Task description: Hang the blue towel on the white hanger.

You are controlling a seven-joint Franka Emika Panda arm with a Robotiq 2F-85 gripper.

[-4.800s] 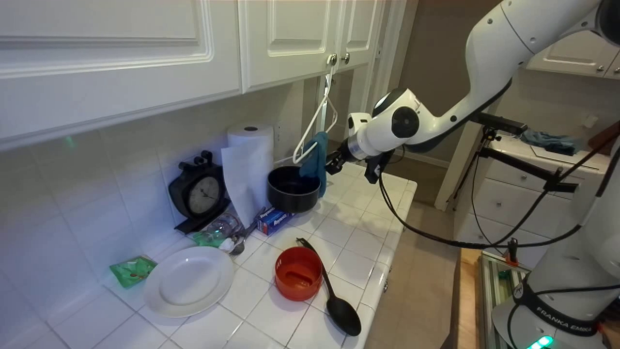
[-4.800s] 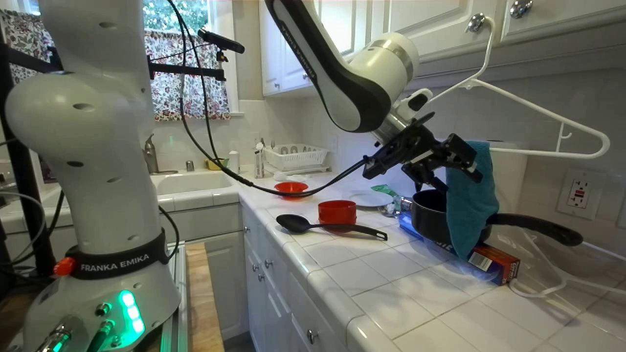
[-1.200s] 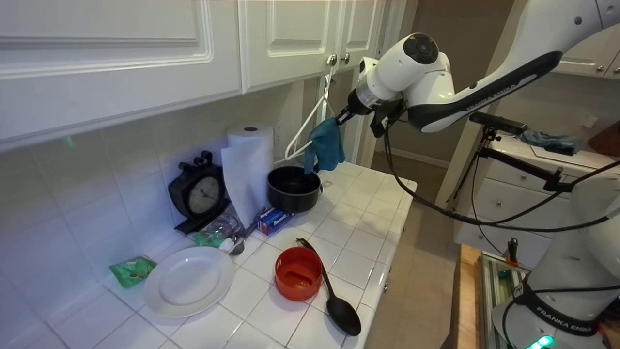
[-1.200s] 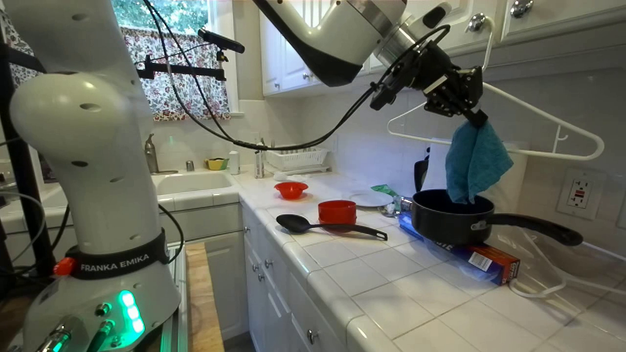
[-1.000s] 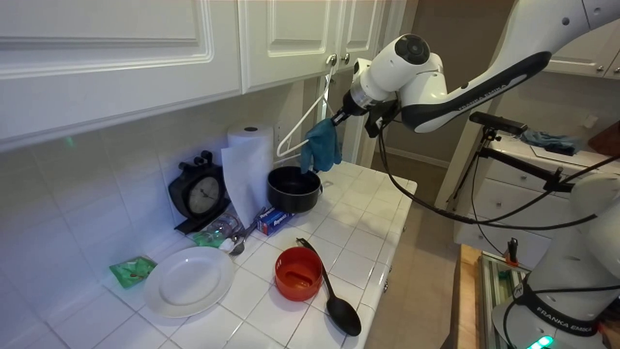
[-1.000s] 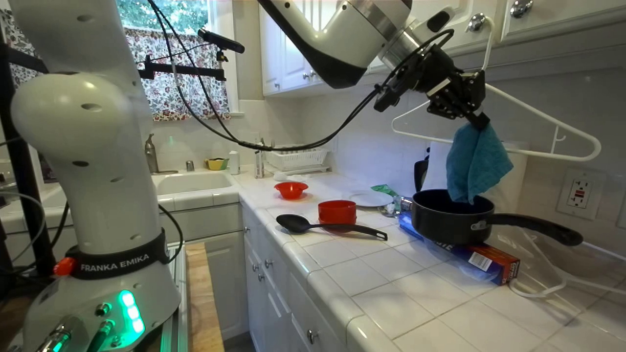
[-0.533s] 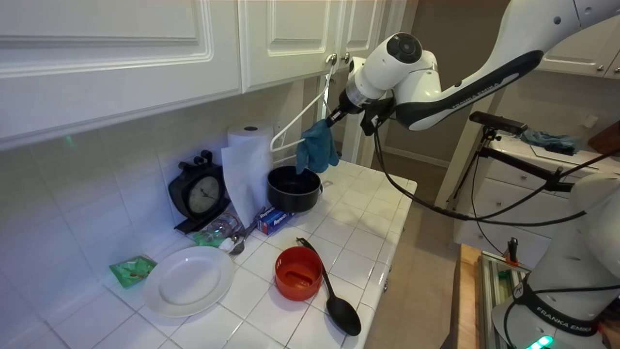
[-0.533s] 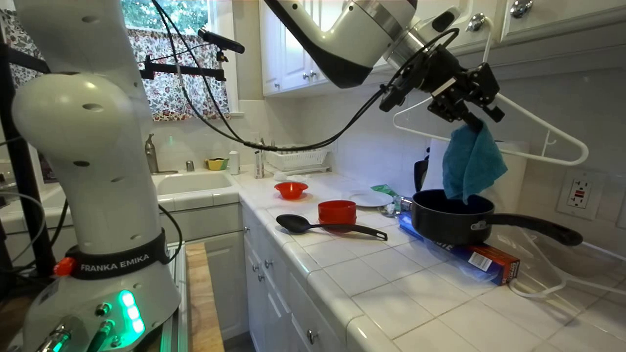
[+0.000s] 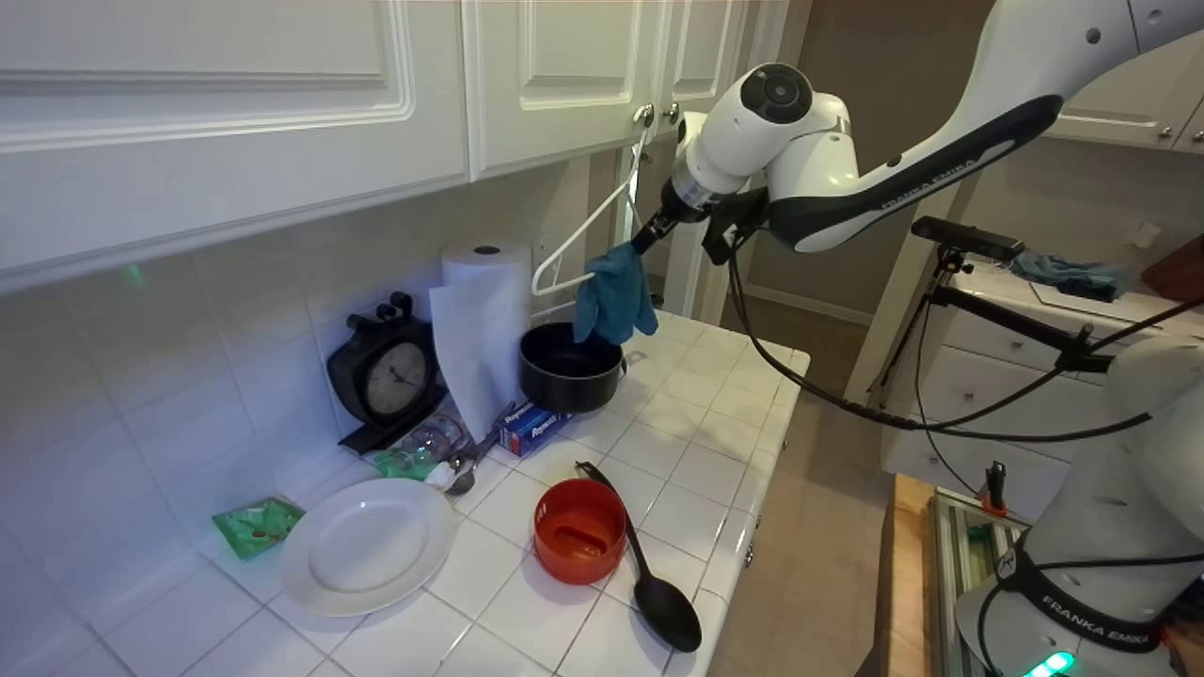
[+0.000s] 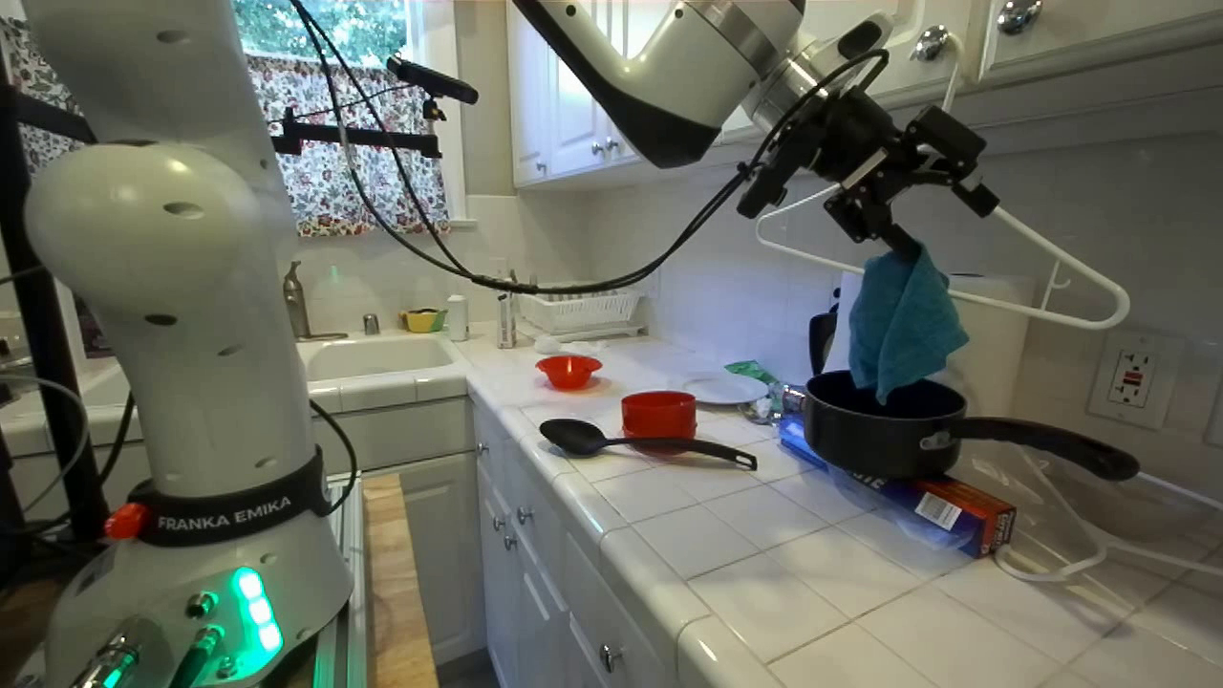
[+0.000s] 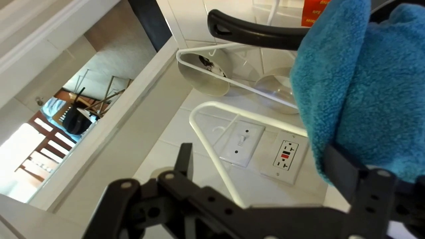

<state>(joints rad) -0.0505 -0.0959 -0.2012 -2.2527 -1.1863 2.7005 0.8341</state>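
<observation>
Blue towel (image 11: 382,93), hiding part of white hanger (image 11: 265,120)

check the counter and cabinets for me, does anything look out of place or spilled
The black pot looks oddly placed: it appears to sit on the Reynolds box, a narrow perch where it might tip. The white hanger is unusual too, hooked over a cabinet knob, a makeshift place for it. I see nothing spilled.

Fuzzy cloth towel (image 11: 372,96), smth plast. hanger (image 11: 272,122)
</observation>
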